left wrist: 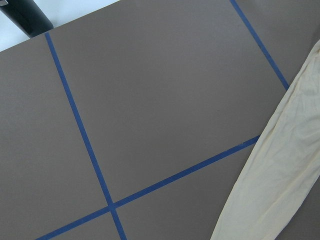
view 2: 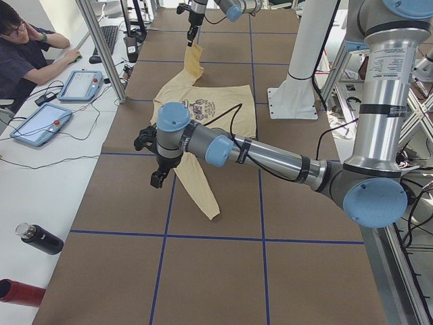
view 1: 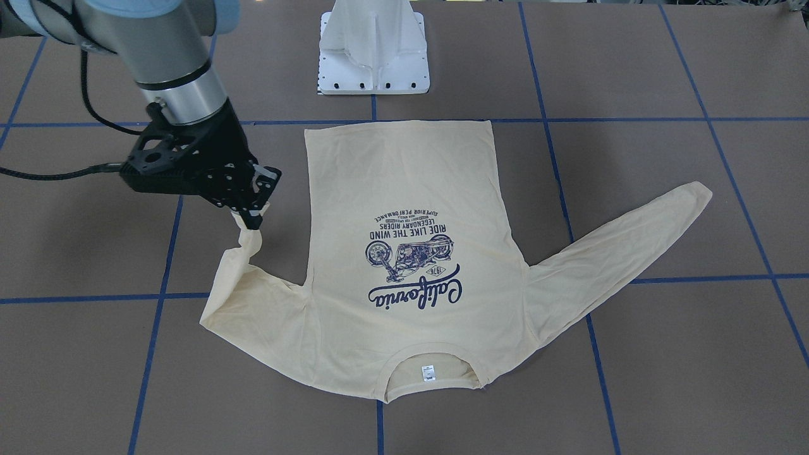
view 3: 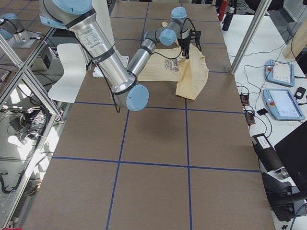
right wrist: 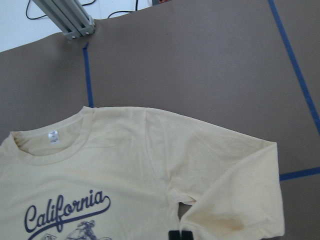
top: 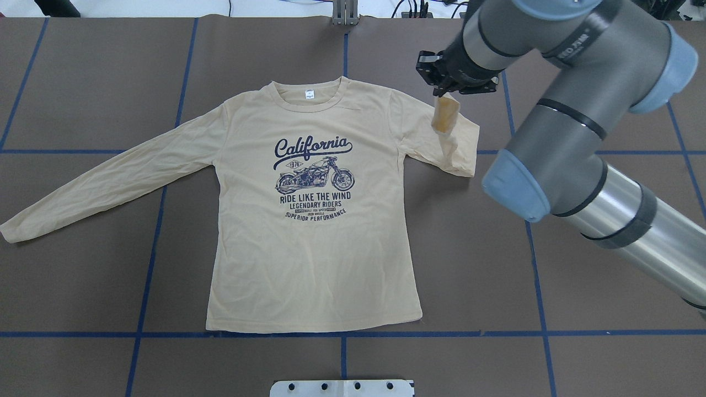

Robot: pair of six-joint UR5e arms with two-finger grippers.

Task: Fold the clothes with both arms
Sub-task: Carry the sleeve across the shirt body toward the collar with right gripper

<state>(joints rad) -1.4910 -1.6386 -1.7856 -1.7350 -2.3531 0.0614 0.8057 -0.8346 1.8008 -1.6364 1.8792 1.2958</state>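
Observation:
The cream-yellow long-sleeved T-shirt [top: 309,264] lies flat, print up, neck label [top: 309,94] away from the robot. My right gripper [top: 448,95] is shut on the right sleeve's cuff [top: 445,114] and holds it raised, with the sleeve doubled back over itself near the shoulder [view 1: 253,297]. It also shows in the front view [view 1: 256,215]. The left sleeve [top: 110,176] lies stretched out flat. My left gripper [view 2: 156,179] shows only in the exterior left view, just beyond that sleeve's end [view 2: 210,210]; it is open. The left wrist view shows the sleeve [left wrist: 280,175] and bare table.
The white pedestal base [view 1: 373,57] stands at the robot's side of the brown table with blue tape lines [top: 154,220]. An operator [view 2: 27,47], teach pendants [view 2: 81,84], a metal post [view 2: 101,47] and bottles [view 2: 40,238] are along the far table edge.

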